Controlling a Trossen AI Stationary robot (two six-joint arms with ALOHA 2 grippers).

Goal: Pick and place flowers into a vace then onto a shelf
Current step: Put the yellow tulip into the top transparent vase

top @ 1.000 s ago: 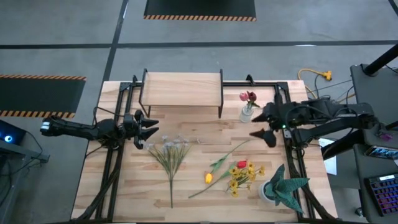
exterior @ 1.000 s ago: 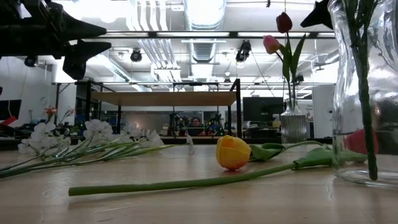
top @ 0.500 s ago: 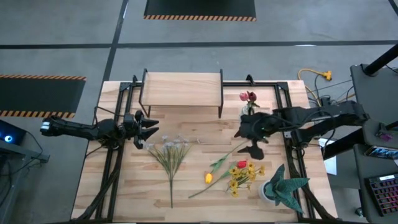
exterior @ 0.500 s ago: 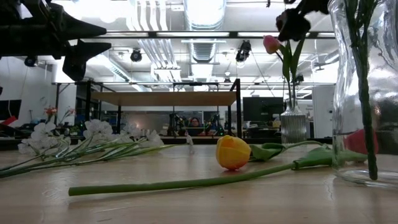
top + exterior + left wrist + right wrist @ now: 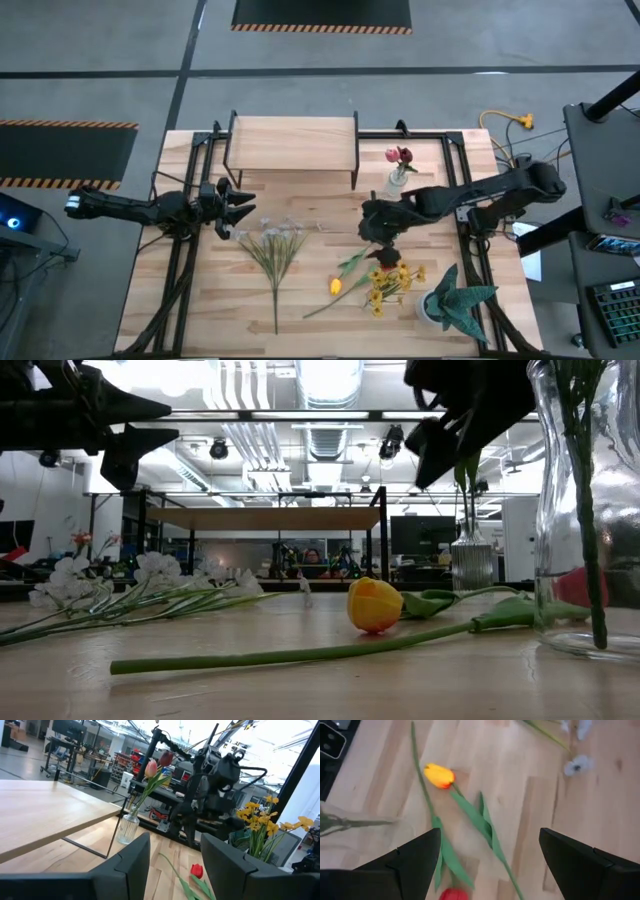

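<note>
High view: we see the right tool point(image 5: 383, 226), fingers spread and empty, swung from the glass vase point(image 5: 397, 180) at right of centre to above the loose flowers point(image 5: 375, 275) on the tabletop point(image 5: 310, 300), presumably for another pick; the shelf point(image 5: 292, 140) sits at upper centre, and the left tool point(image 5: 240, 208) waits part-open at left.

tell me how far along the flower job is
Done: two tulips stand in the vase. In hand: nothing held; the right gripper, open, hangs above the red tulip. Left: yellow tulip, white blooms, red tulip on the table; shelf bare. Left gripper waits.
</note>
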